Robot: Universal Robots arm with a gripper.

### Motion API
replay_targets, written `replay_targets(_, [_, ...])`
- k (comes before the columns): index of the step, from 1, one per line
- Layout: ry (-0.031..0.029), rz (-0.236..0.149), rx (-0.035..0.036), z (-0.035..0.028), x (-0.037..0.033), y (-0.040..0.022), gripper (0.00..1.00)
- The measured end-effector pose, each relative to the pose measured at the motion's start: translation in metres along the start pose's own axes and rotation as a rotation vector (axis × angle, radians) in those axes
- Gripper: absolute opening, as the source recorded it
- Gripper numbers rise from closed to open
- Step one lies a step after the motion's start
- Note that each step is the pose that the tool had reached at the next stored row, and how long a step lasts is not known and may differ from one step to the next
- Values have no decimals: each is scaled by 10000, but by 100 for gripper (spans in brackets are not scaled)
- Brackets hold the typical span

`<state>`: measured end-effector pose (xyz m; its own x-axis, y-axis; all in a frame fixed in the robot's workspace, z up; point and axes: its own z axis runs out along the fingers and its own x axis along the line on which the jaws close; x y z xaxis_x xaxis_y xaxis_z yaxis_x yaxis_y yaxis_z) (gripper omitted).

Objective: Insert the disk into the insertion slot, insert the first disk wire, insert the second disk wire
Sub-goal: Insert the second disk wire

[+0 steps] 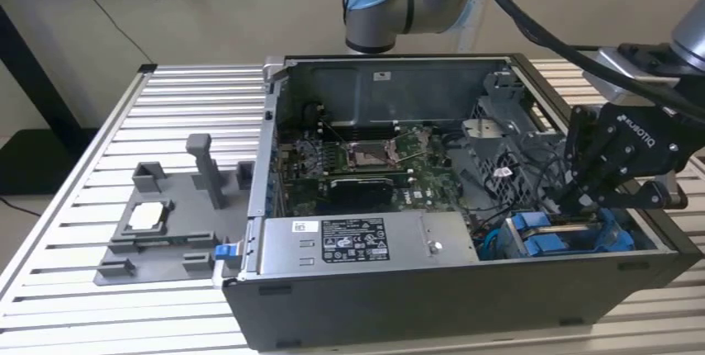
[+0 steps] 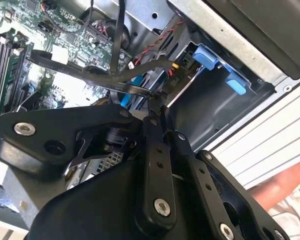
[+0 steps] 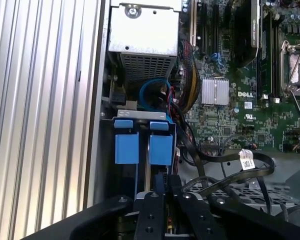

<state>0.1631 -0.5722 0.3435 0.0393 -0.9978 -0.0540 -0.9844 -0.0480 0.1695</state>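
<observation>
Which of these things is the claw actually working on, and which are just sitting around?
In the job:
- claw, down in the computer's corner
- drive cage with blue tabs, the slot for the disk
- black cables beside it

Just lying about:
- grey power supply box
- green circuit board
- grey plastic holder on the slatted table

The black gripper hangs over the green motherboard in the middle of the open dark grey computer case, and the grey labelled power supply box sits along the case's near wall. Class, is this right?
One detail is wrong. In the exterior view the black gripper hangs over the blue plastic drive carriers in the corner on the exterior view's right, not over the green motherboard. The grey labelled power supply box does sit along the near wall of the dark grey computer case.
</observation>
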Motion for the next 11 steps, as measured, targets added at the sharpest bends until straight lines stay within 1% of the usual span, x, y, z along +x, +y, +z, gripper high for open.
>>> replay_targets(11, [0,1,8,19,1,-3,16])
